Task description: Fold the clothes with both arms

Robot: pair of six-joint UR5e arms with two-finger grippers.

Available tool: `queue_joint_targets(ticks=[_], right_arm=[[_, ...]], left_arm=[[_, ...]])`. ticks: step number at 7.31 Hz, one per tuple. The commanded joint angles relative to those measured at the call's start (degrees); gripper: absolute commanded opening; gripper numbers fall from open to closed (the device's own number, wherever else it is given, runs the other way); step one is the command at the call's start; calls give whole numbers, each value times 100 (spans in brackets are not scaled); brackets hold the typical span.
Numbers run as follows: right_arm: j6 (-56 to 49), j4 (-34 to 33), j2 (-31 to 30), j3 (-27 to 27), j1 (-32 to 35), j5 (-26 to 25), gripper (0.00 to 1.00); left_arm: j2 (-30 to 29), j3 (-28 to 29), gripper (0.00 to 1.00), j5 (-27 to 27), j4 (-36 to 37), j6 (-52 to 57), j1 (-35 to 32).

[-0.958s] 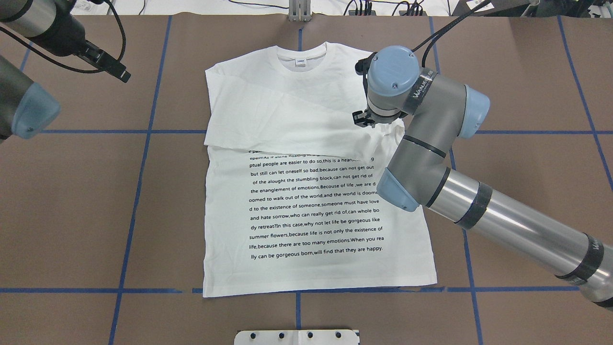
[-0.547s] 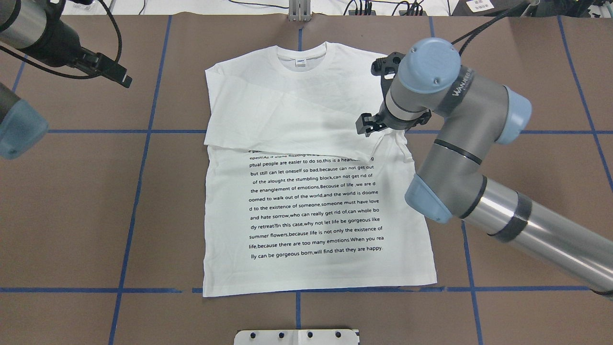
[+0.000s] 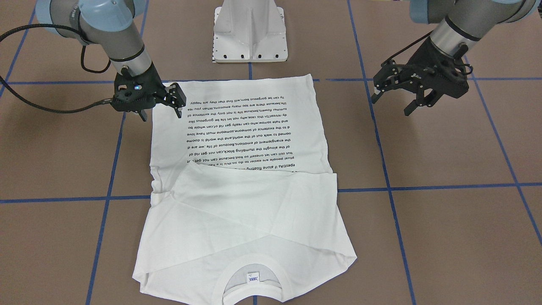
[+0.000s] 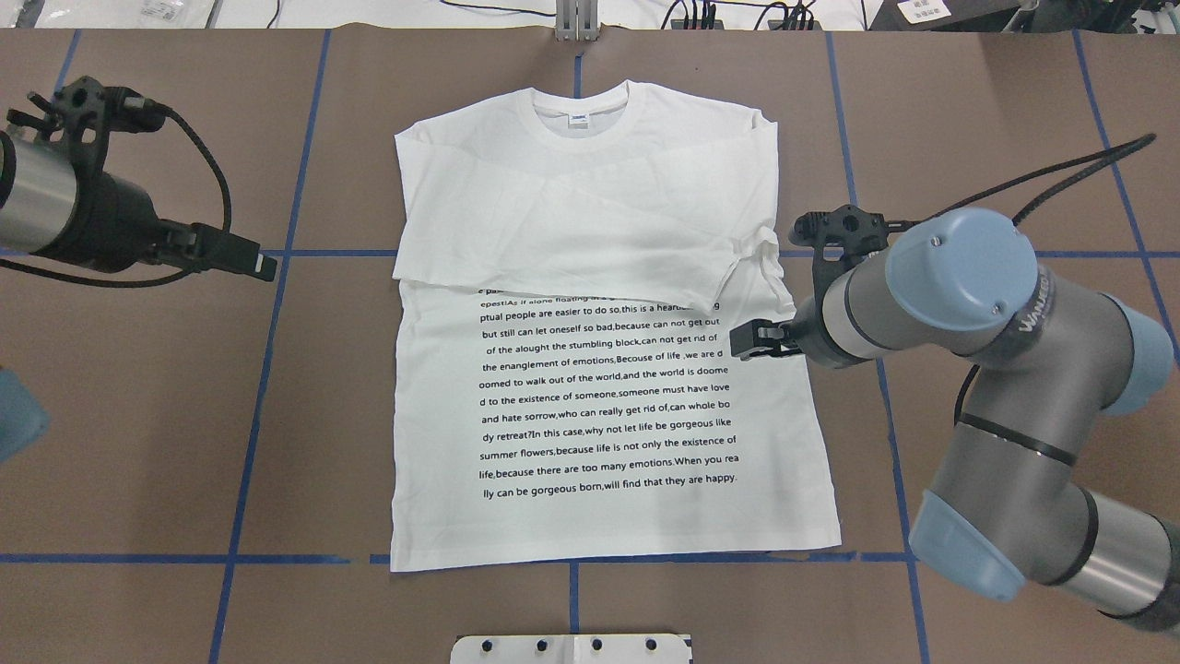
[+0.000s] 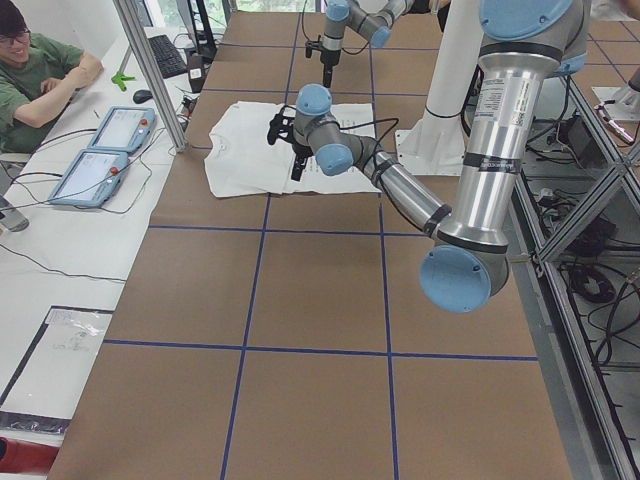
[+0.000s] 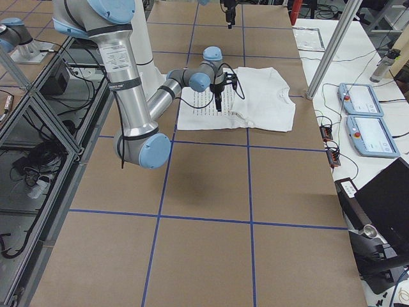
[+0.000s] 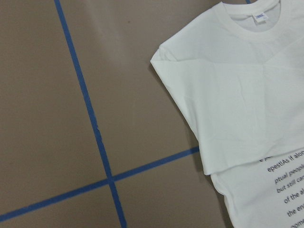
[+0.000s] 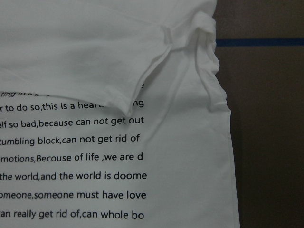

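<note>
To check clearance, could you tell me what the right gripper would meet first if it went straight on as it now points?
Most likely the white short-sleeved cotton T-shirt, near its printed text: the black two-finger right gripper points down at it; height unclear.

My tabletop (image 4: 138,415) is brown, gridded with blue tape lines (image 4: 230,558) under even, soft light. Across from me a white bench (image 5: 60,250) runs behind slanted aluminium posts (image 5: 150,70). Two pendants (image 5: 122,128) lie on it among loose cables, with a keyboard (image 5: 168,55) farther along and a black laptop (image 6: 383,198) at the same end. A man in a green shirt (image 5: 40,80) leans on it. Beside me, black cables (image 6: 38,153) tangle low inside a metal frame (image 6: 38,109).
</note>
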Motion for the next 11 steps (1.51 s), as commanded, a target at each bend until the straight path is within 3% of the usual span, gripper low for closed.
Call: queue_joint_targets(ticks=[1,4,5,7,10,11], right_arm=[[812,1250,-1003,254,-717,-572,100],[833,1166,-1470,543,-886,-626,100],[781,991,-1760,841,-895,-626,100],[763,928,-1964,871,-991,-669,100],[763,928,-1983,879,-1009,-723,100],[763,928,-1983,879,-1009,-723,100]], left_arm=[[370,-88,100,822,-830,-1298,1121],[354,-10,100,2377,-779,-2801,2958],[345,17,100,2555,-622,-2997,3233],[83,113,97,2802,-104,-3147,3586],[55,237,65,2856,47,-3245,3903],[46,289,65,2864,56,-3245,3921]])
